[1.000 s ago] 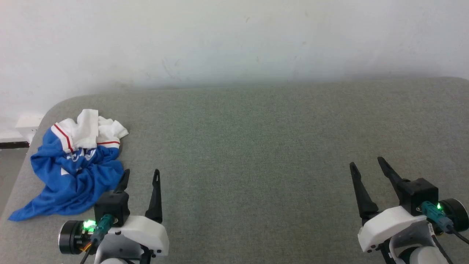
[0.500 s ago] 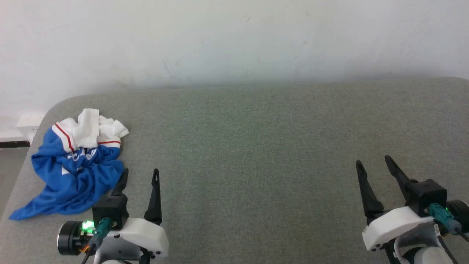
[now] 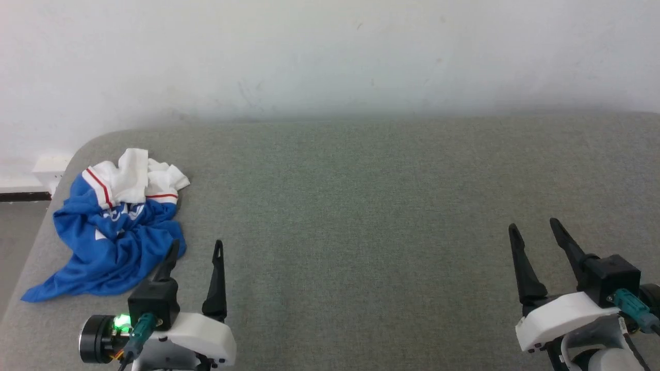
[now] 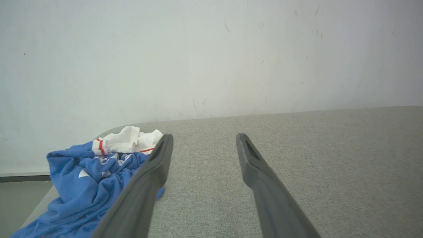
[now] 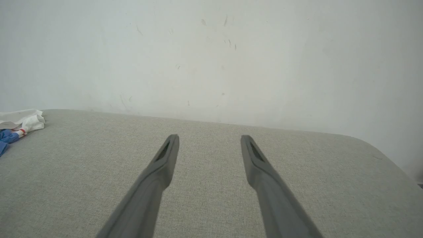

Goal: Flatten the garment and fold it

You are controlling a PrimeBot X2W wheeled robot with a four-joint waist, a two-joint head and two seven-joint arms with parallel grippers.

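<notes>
The garment (image 3: 111, 232) lay crumpled in a heap at the far left end of the grey surface (image 3: 361, 216), close to its rounded left corner. It was bright blue. Its white sleeve ends, with thin red stripes, were bunched at the side of the heap nearest the wall (image 3: 330, 51), and a blue tail trailed out toward the surface's left edge. Bits of white lettering showed among the folds (too creased to read).

The left gripper (image 3: 198, 243) sat at the lower left of the head view, its two dark fingers spread apart with nothing between them. The tip of its left finger stood at the near right edge of the garment, but whether it touched the cloth could not be told. In the left wrist view that finger crossed in front of the blue cloth, while the other finger lay over plain grey surface. A green light (image 3: 121, 322) glowed on the left wrist.

The right gripper (image 3: 532, 224) was at the lower right of the head view, well apart from the garment. Its fingers were likewise spread and empty, pointing toward the wall. In the right wrist view a small piece of the garment, white with a little blue, showed at the left edge, far from the fingers.
</notes>
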